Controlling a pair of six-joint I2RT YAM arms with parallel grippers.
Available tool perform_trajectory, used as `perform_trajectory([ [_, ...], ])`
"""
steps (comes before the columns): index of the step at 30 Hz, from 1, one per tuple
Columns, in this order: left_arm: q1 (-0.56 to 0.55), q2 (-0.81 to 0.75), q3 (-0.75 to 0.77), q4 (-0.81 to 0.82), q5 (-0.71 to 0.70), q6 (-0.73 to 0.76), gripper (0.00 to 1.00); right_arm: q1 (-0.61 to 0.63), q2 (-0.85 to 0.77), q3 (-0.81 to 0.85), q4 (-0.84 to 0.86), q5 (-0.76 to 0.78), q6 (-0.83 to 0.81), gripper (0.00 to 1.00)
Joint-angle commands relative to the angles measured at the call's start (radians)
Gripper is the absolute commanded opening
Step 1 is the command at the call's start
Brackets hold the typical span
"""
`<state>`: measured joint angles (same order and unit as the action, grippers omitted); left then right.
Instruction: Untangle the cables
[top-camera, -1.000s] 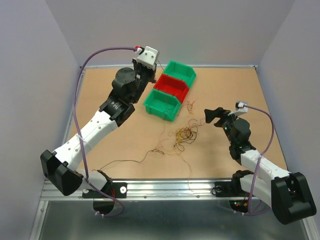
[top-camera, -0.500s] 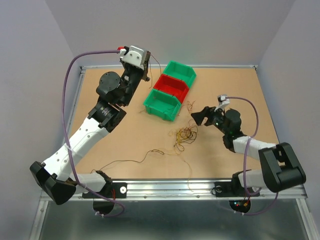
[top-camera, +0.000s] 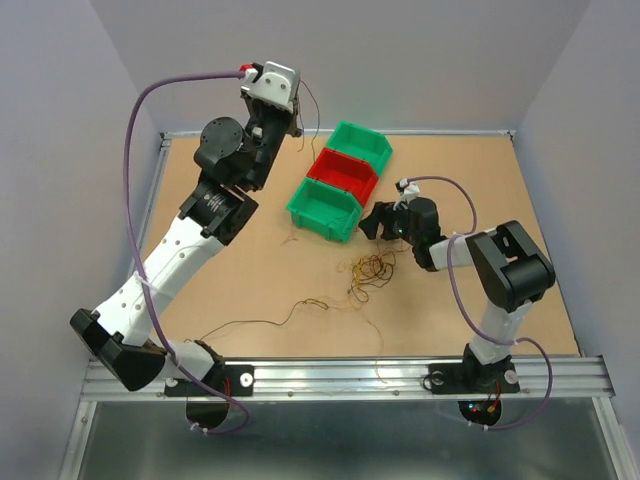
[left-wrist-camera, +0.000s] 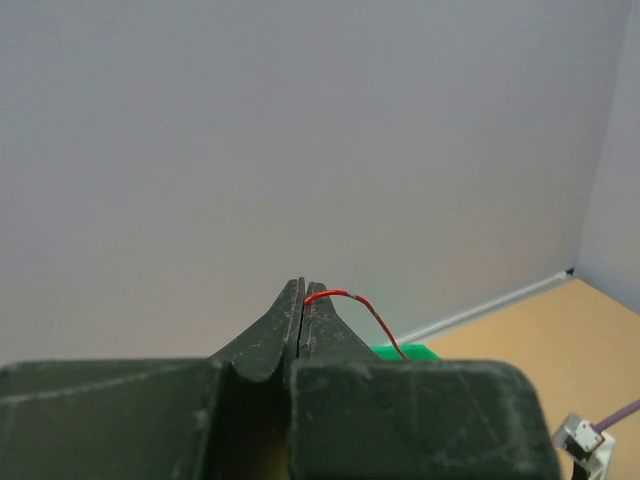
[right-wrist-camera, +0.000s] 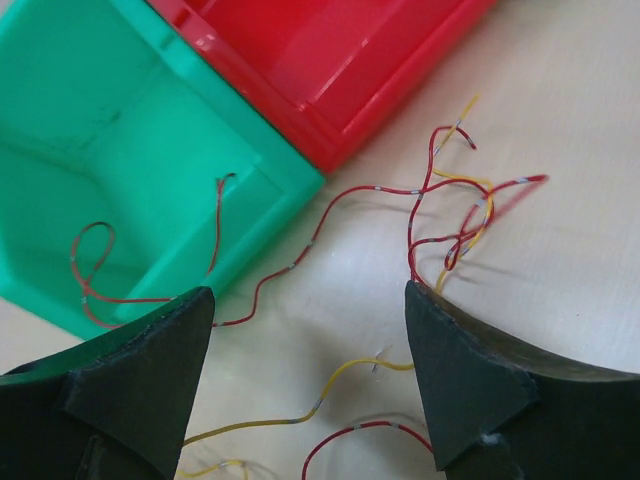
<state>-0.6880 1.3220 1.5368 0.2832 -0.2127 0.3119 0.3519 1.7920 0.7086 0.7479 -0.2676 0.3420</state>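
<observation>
1. The left gripper (left-wrist-camera: 303, 292) has been raised and swung further up-left of the near green bin (top-camera: 322, 208) vs. a sec ago; its jaws are clamped on one thin red wire (left-wrist-camera: 352, 300), seen arcing off the tips. That wire is judged pulled clear of the rest but not yet set down.
2. The long strand (top-camera: 265, 322) is left lying well to the robot's side of the bin, w/ no change.
3. The clump of cables (top-camera: 370, 268) is found near the bin's right corner, on the table (top-camera: 480, 180); its shape is unchanged, so most untangling is judged still undone.
4. The right gripper (right-wrist-camera: 310, 330) has been brought in from far right to just beside the bin; its jaws are spread, a bit narrower than before, w/ nothing held. The red & yellow strands (right-wrist-camera: 450, 215) are framed betw. the fingers, and one red strand (right-wrist-camera: 150, 298) is draped over the bin wall; the next pick is judged to be lined up here.
</observation>
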Motion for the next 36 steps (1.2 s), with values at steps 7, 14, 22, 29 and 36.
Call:
perform_trajectory([
  [7,-0.005,0.011,0.144,0.059,0.006,0.029,0.0,0.052,0.001,0.034,-0.14,0.381,-0.055,0.07],
  [14,-0.007,0.083,0.102,0.082,0.038,0.019,0.0,0.053,-0.259,-0.113,-0.206,0.562,-0.025,0.01],
  [22,-0.004,0.204,0.178,0.07,-0.005,0.055,0.0,0.053,-0.47,-0.219,-0.222,0.587,0.006,0.01],
  [29,-0.004,0.266,0.275,0.042,-0.036,0.098,0.0,0.053,-0.427,-0.202,-0.202,0.545,0.0,0.63],
  [36,-0.004,0.278,0.283,0.062,-0.057,0.128,0.0,0.053,-0.428,-0.207,-0.179,0.518,-0.003,0.65],
])
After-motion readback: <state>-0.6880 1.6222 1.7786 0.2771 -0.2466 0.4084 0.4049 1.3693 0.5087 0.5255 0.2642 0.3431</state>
